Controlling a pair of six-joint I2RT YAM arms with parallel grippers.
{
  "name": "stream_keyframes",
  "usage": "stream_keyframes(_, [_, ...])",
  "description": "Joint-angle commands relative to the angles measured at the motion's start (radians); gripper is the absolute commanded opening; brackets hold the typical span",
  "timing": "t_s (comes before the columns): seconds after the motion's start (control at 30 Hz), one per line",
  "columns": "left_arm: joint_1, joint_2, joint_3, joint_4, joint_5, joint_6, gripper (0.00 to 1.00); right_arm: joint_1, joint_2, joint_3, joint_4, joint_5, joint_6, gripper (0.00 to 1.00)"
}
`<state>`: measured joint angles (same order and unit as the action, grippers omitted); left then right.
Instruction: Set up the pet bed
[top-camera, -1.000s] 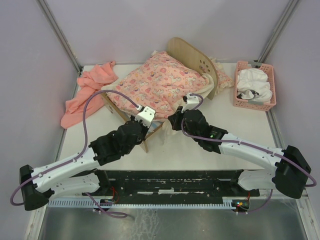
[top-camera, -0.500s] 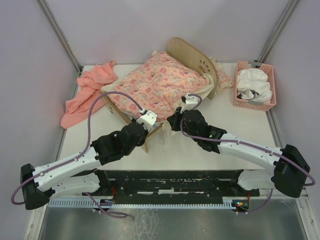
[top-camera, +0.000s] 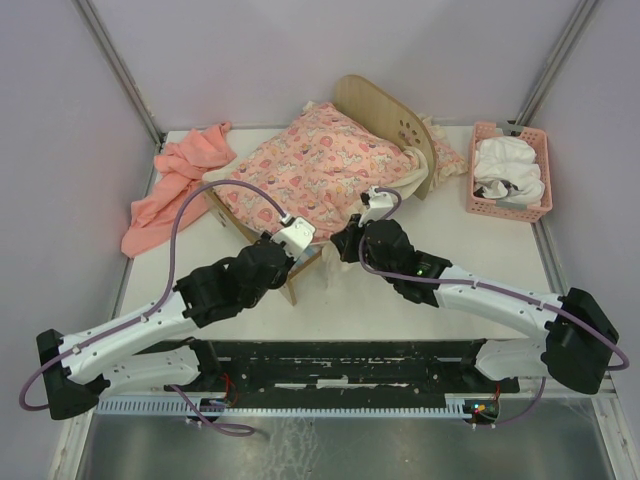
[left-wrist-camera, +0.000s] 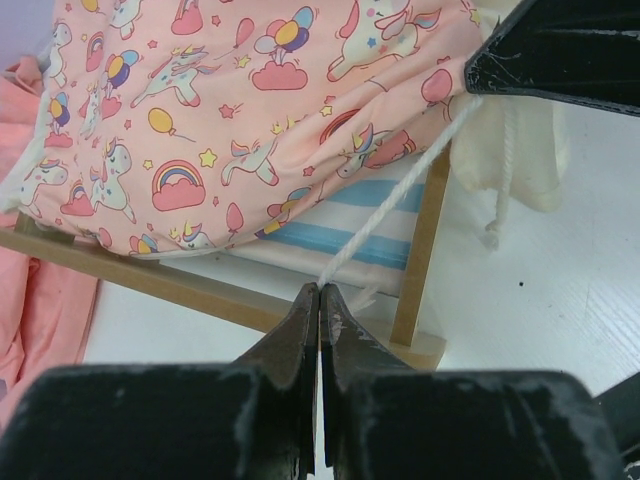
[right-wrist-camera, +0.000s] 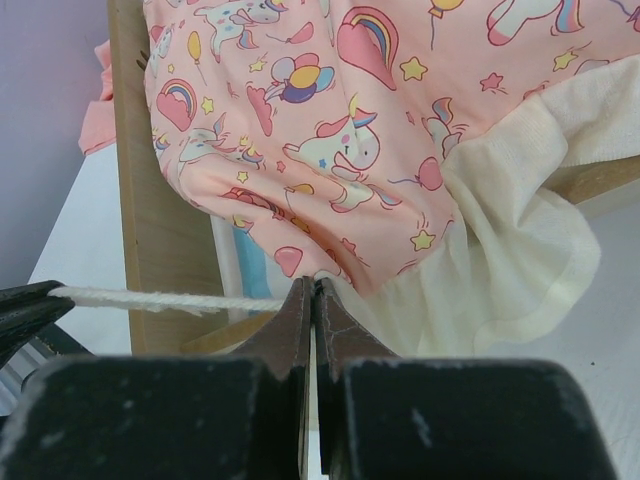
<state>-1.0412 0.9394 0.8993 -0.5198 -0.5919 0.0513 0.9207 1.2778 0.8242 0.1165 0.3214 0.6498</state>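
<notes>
White string (right-wrist-camera: 160, 298) still taut: left gripper (left-wrist-camera: 320, 290), right gripper (right-wrist-camera: 312, 290).

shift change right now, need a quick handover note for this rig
Left gripper: shut on string.
Right gripper: shut on the same string, taut between the two.
Bed mid-table, unicorn cushion on it.
Done: cushion in place.
Left: probably tying the string off at the foot end; pink cloth and basket lie off to the sides.
</notes>
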Motion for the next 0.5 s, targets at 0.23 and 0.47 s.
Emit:
stream_keyframes(0.23, [0.002, -0.007, -0.072, 0.080, 0.089, -0.107, 0.03, -0.014, 0.016, 0.013, -0.030, 0.069, -0.022, 0.02])
stream_keyframes(0.47, [0.003, 0.041, -0.133, 0.132, -0.049, -0.188, 0.03, -0.014, 0.022, 0.012, -0.028, 0.063, -0.016, 0.02])
